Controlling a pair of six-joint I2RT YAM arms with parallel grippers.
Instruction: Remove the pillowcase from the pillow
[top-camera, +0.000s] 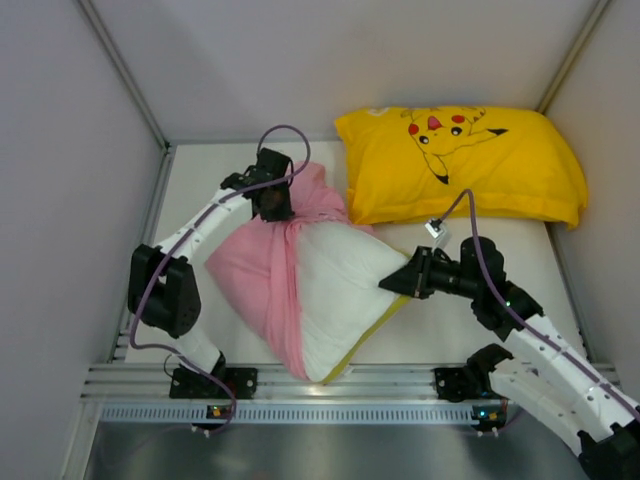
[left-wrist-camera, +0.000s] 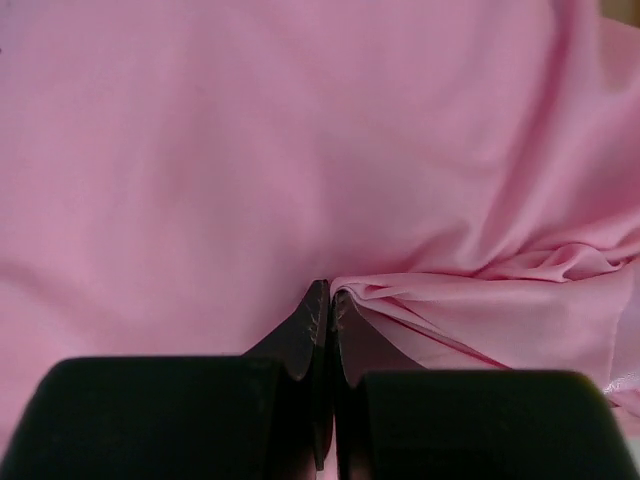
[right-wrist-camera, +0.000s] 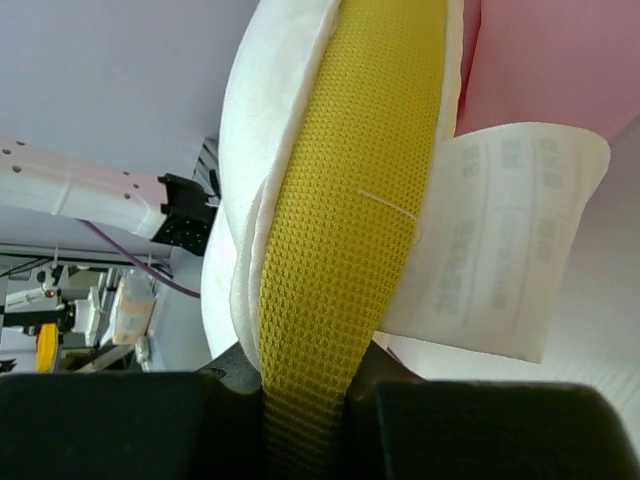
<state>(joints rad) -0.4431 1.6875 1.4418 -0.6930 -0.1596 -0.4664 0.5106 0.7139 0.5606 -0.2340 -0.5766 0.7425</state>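
Pink pillowcase (top-camera: 250, 265) half off the white pillow (top-camera: 345, 285) mid-desk (top-camera: 420, 335), left hand (left-wrist-camera: 328, 300) pinched tight on its fabric, right hand (right-wrist-camera: 305, 390) clamped on the yellow trim (right-wrist-camera: 340, 200): now pull them steadily apart, I'd say, keeping both grips firm so nothing slips.

Left arm (top-camera: 195, 228) and right arm (top-camera: 550, 350) match — white link shells, black joint housings, black base blocks. A purple cable (top-camera: 287, 127) trails along each, the right one carrying a small white connector (top-camera: 434, 229). The left gripper (left-wrist-camera: 328, 305) has matte black fingers (left-wrist-camera: 300, 345) tapering to thin tips from blocky bases.
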